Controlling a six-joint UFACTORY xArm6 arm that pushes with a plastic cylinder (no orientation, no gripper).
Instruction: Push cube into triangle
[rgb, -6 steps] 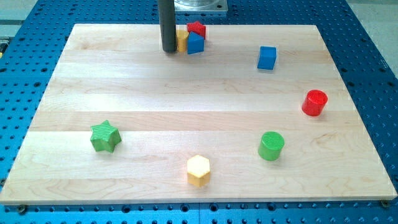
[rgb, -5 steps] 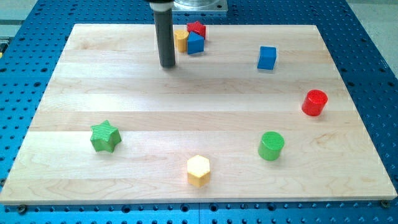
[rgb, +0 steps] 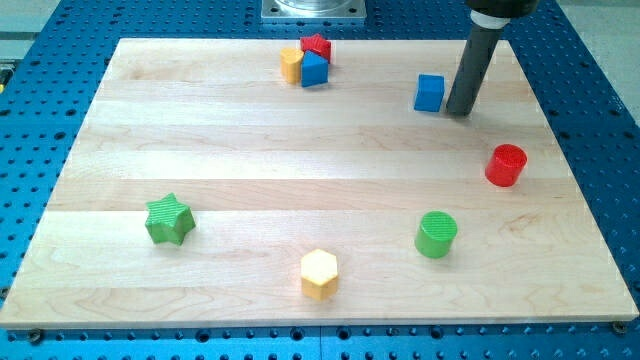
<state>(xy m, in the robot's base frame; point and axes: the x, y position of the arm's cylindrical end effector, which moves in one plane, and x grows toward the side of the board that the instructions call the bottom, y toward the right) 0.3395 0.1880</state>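
Note:
A blue cube (rgb: 429, 93) sits on the wooden board toward the view's top right. My tip (rgb: 459, 112) is just to the right of the cube, a small gap apart. A blue triangle block (rgb: 315, 70) lies near the view's top centre, packed against a red star (rgb: 317, 46) above it and a yellow block (rgb: 291, 65) on its left. The cube is well to the right of the triangle.
A red cylinder (rgb: 506, 165) stands at the right. A green cylinder (rgb: 436, 234) is lower right. A yellow hexagon (rgb: 319, 273) is near the bottom centre. A green star (rgb: 168, 219) is at the lower left. The board's edge (rgb: 300, 322) borders blue pegboard.
My tip has swept from beside the yellow block at the top centre across to the right, and now stands just right of the blue cube. No block has moved.

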